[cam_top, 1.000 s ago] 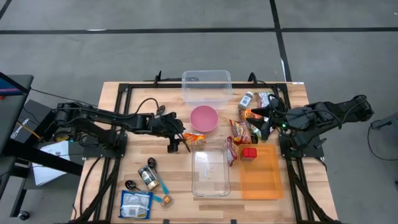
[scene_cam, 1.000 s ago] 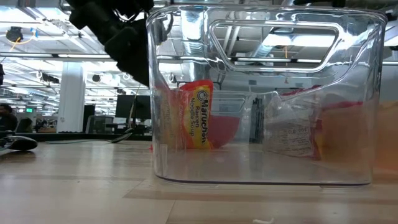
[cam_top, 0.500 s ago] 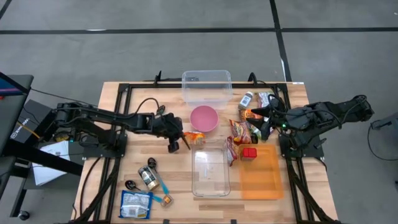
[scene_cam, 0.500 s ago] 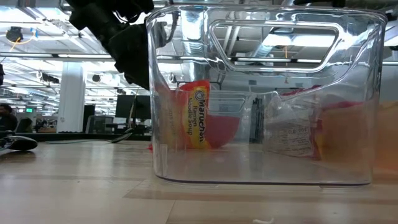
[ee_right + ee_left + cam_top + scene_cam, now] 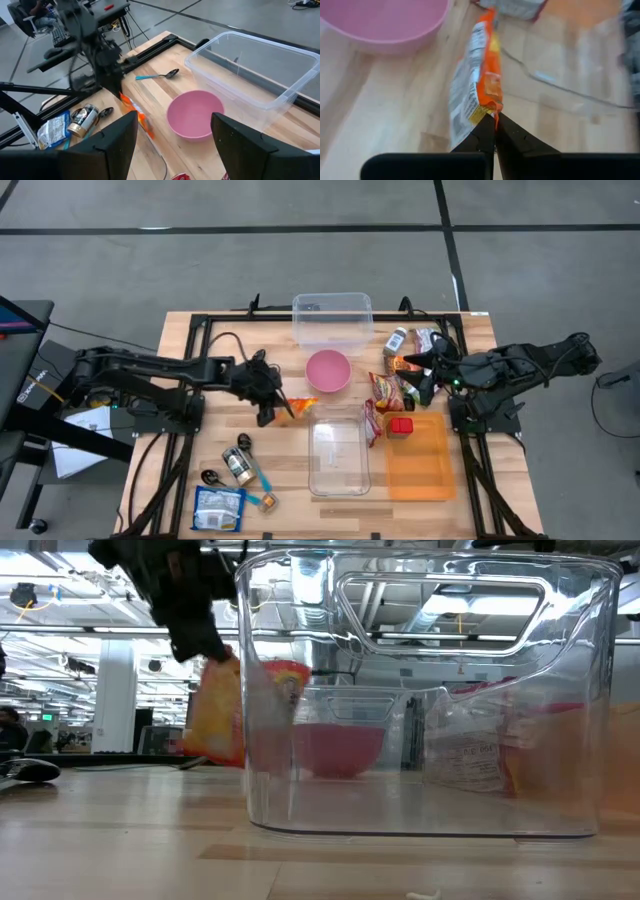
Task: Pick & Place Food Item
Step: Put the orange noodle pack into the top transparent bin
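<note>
Now the left tool (image 5: 277,409) is pinched tight on the corner of an orange ramen packet (image 5: 302,407), as the left wrist view shows: both fingers (image 5: 512,139) meet on the packet's (image 5: 479,88) sealed edge. High view places the packet just beside the pink bowl (image 5: 328,370) and by the far left corner of the clear bin (image 5: 338,455) at the tabletop's (image 5: 180,436) middle. Low view shows the packet (image 5: 218,710) hanging tilted under the left tool (image 5: 190,625), outside the bin's (image 5: 430,690) left wall, with the bowl (image 5: 335,748) seen through the plastic behind it.

Over on the other side, the right tool (image 5: 428,374) hovers with its 2 fingers (image 5: 111,145) apart and holding nothing, above snack packets (image 5: 386,390) next to an orange tray (image 5: 420,460). A red box (image 5: 400,425) sits at the tray's far left corner. A second clear bin (image 5: 332,317) stands at the far edge.

Near the front left corner lie a jar (image 5: 237,463), a black spoon (image 5: 210,477), a blue-handled spoon (image 5: 260,480) and a blue packet (image 5: 218,508). The right wrist view also shows the left arm (image 5: 97,47) holding the packet (image 5: 136,116) beside the bowl (image 5: 195,114).
</note>
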You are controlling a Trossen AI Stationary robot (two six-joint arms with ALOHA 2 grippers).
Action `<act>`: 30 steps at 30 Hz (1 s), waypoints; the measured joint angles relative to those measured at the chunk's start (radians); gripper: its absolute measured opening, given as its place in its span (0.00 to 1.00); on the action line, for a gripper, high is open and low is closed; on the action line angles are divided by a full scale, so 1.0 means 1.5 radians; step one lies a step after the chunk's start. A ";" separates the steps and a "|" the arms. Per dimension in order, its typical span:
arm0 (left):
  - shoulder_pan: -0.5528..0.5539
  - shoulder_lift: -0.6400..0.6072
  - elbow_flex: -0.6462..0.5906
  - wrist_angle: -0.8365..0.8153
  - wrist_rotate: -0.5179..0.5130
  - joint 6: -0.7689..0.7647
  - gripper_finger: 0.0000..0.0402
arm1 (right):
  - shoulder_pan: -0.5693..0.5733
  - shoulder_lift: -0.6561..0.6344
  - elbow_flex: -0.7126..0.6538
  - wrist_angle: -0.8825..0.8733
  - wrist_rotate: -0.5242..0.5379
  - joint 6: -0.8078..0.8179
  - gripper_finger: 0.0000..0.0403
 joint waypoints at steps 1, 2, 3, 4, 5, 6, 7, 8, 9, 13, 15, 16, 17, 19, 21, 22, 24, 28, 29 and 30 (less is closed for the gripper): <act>0.000 -0.014 0.000 -0.005 0.009 -0.010 0.00 | 0.000 0.000 0.000 0.000 0.000 0.000 0.61; 0.000 -0.026 0.000 -0.017 0.016 -0.023 0.00 | 0.000 0.000 0.000 0.000 0.000 0.000 0.61; 0.000 -0.036 0.000 -0.025 0.024 -0.036 0.00 | 0.000 0.000 0.000 0.001 0.000 0.000 0.61; 0.000 -0.045 0.000 -0.033 0.035 -0.048 0.00 | 0.000 0.002 0.000 0.001 0.000 0.000 0.61; 0.000 -0.052 0.000 -0.044 0.048 -0.057 0.00 | 0.000 0.003 0.000 0.000 0.000 0.000 0.61; -0.001 -0.057 0.000 -0.045 0.067 -0.070 0.00 | 0.001 0.003 0.000 0.000 0.000 0.004 0.61; -0.005 -0.061 0.000 -0.047 0.081 -0.079 0.00 | 0.003 0.003 0.000 0.000 0.000 0.008 0.61; -0.012 -0.063 0.000 -0.056 0.089 -0.086 0.00 | 0.006 0.003 0.000 0.001 0.000 0.009 0.61; -0.020 -0.063 0.000 -0.060 0.095 -0.091 0.00 | 0.009 0.003 0.000 0.001 0.000 0.010 0.61; -0.045 -0.060 -0.014 -0.056 0.100 -0.135 0.00 | 0.014 0.004 0.000 0.001 0.001 0.010 0.61; -0.046 -0.060 -0.035 -0.051 0.100 -0.164 0.00 | 0.014 0.005 0.000 0.001 0.001 0.010 0.61; -0.043 -0.060 -0.049 -0.044 0.095 -0.181 0.00 | 0.014 0.005 0.000 0.001 0.001 0.010 0.61; -0.038 -0.062 -0.061 -0.037 0.088 -0.197 0.00 | 0.014 0.004 0.000 0.001 0.001 0.010 0.61; -0.031 -0.063 -0.083 -0.022 0.077 -0.223 0.00 | 0.012 0.004 0.000 0.001 0.002 0.010 0.61; -0.024 -0.063 -0.105 -0.007 0.073 -0.238 0.00 | 0.012 0.004 0.000 0.001 0.002 0.011 0.61; -0.021 -0.063 -0.114 -0.001 0.070 -0.241 0.00 | 0.012 0.004 0.000 0.001 0.002 0.011 0.61; -0.017 -0.063 -0.125 0.004 0.046 -0.246 0.00 | 0.012 0.004 0.000 0.001 0.002 0.011 0.61; -0.004 -0.063 -0.143 0.000 -0.007 -0.251 0.00 | 0.012 0.004 0.000 0.001 0.002 0.013 0.61; 0.002 -0.063 -0.145 0.001 -0.017 -0.253 0.00 | 0.012 0.004 0.000 0.001 0.002 0.017 0.61; 0.007 -0.063 -0.147 0.002 -0.028 -0.260 0.00 | 0.012 0.004 0.000 0.001 0.002 0.019 0.61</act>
